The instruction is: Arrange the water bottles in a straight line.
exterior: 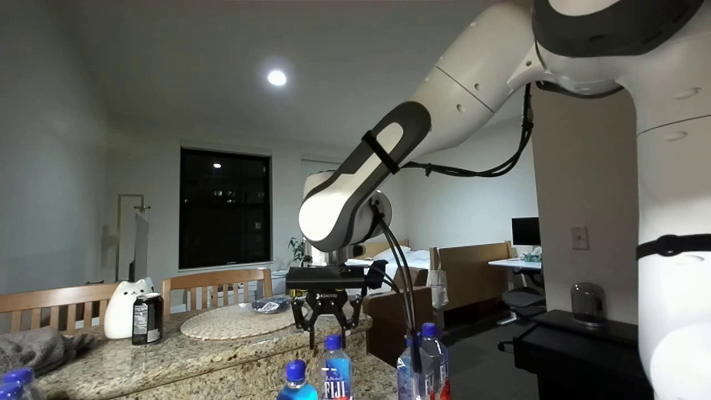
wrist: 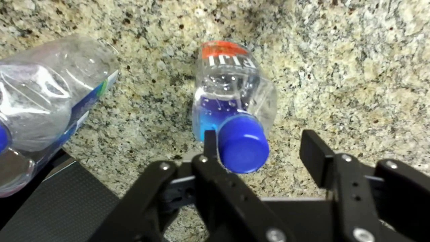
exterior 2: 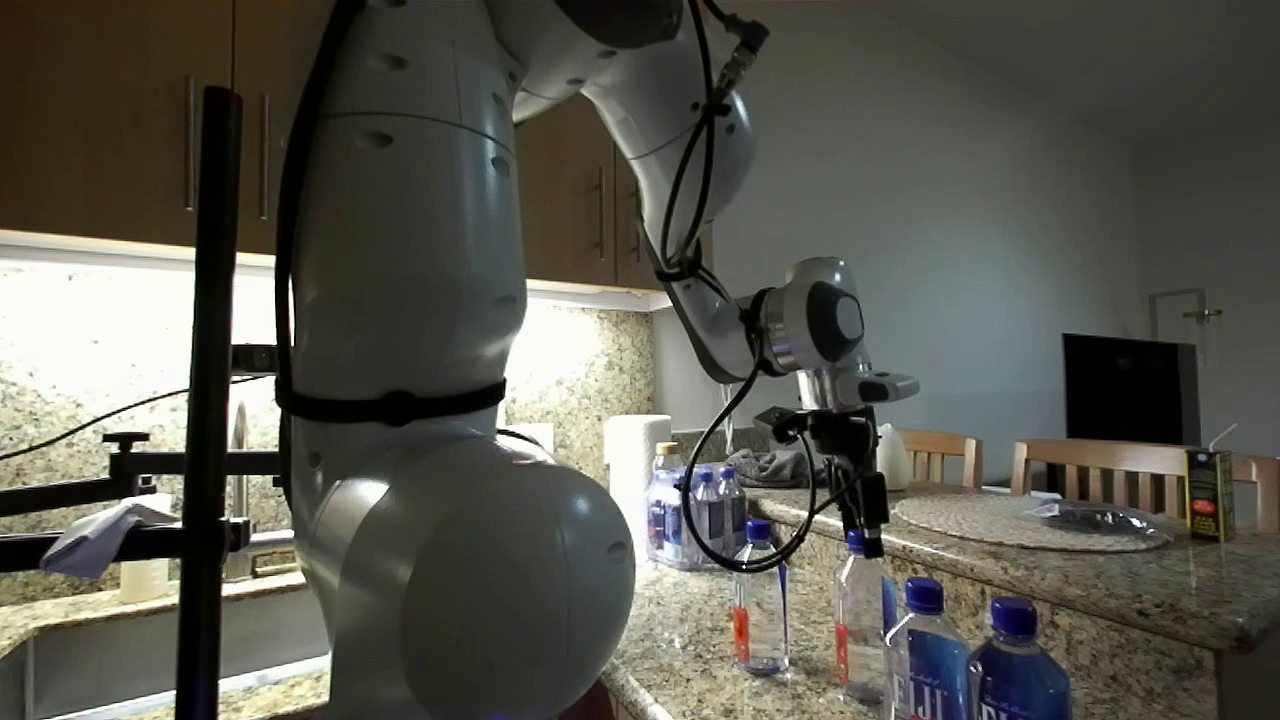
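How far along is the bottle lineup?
Not done yet: four bottles stand upright on the counter, roughly in a row. In hand: the open gripper brackets the blue cap of one bottle, with a visible gap, so no grip yet. Left: the row looks staggered in both exterior views, so that bottle probably needs gripping and shifting into line.

The blue cap [wrist: 243,144] of a FIJI water bottle [wrist: 231,87] stood between the fingers of the gripper [wrist: 260,148], with clear space toward one, a mere sliver by the other. Past the sliver a second water bottle [wrist: 50,111] stood in the way; opposite lay bare granite countertop [wrist: 362,84]. A raised granite ledge [exterior 2: 1125,655] flanked the bottles.
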You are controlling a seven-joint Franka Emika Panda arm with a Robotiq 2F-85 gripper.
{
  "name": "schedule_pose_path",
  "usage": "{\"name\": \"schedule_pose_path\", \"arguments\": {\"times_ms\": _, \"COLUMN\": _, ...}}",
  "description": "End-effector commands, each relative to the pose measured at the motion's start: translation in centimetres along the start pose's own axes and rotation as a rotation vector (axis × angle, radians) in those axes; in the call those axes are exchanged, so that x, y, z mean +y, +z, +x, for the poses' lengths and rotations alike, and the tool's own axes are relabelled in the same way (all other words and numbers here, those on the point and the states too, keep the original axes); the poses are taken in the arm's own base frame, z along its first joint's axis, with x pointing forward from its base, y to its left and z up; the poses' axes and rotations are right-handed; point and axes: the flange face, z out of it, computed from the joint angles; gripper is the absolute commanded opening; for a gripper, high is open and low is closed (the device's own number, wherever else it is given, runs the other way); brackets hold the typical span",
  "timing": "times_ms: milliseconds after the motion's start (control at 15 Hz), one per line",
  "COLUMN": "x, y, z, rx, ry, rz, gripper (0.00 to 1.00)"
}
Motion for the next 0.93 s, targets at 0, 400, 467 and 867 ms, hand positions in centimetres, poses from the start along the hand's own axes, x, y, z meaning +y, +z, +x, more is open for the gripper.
{"name": "schedule_pose_path", "arguments": {"times_ms": 0, "x": -0.2, "y": 0.5, "z": -0.4, "rx": -0.001, "ry": 0.012, "rz": 0.015, "gripper": 0.36}}
{"name": "schedule_pose_path", "arguments": {"times_ms": 400, "x": -0.3, "y": 0.2, "z": -0.9, "rx": 0.018, "ry": -0.041, "rz": 0.015, "gripper": 0.14}}
{"name": "schedule_pose_path", "arguments": {"times_ms": 467, "x": -0.3, "y": 0.1, "z": -1.0, "rx": 0.021, "ry": -0.066, "rz": 0.020, "gripper": 0.14}}
{"name": "schedule_pose_path", "arguments": {"times_ms": 867, "x": 0.6, "y": -2.5, "z": -1.0, "rx": 0.077, "ry": -0.352, "rz": 0.086, "gripper": 0.15}}
